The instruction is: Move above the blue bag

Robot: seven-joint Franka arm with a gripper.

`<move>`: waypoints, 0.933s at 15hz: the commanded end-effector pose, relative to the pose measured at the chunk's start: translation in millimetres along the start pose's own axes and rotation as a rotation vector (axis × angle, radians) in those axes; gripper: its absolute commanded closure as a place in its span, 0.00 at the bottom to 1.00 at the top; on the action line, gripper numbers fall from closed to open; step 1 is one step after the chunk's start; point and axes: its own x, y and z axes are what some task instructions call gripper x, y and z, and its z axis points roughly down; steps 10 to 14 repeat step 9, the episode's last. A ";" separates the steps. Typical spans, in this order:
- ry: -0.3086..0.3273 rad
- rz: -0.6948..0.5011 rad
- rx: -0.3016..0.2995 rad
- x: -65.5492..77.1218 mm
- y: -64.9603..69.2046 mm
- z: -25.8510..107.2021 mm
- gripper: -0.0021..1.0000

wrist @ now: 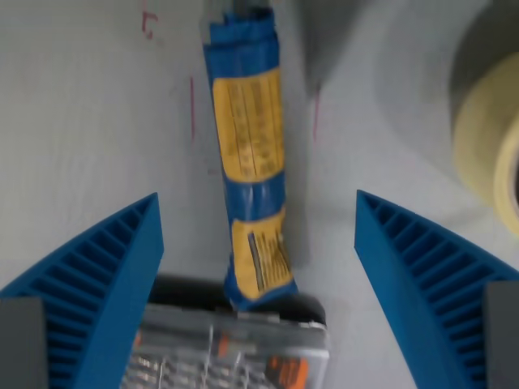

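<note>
two ribbed blue pincer fingers spread apart flank the long crinkled blue bag.

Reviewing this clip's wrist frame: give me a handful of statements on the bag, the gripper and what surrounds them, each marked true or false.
1. The blue bag lies between the two fingers of the gripper. True.
2. The jaws are shut on the bag. False: the fingers stand wide apart, clear of it.
3. The bag carries yellow label panels. True.
4. A roll of tape sits at the wrist view's left. False: it is at the right edge.
5. The bag's near end overlaps a grey and orange object. True.
</note>
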 end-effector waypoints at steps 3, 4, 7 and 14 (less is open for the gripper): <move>-0.008 0.018 -0.127 14.3 -6.5 23.6 0.00; -0.010 0.020 -0.126 15.4 -6.9 27.3 0.00; -0.021 0.018 -0.120 17.7 -8.3 32.8 0.00; -0.019 0.019 -0.121 17.9 -8.7 33.5 0.00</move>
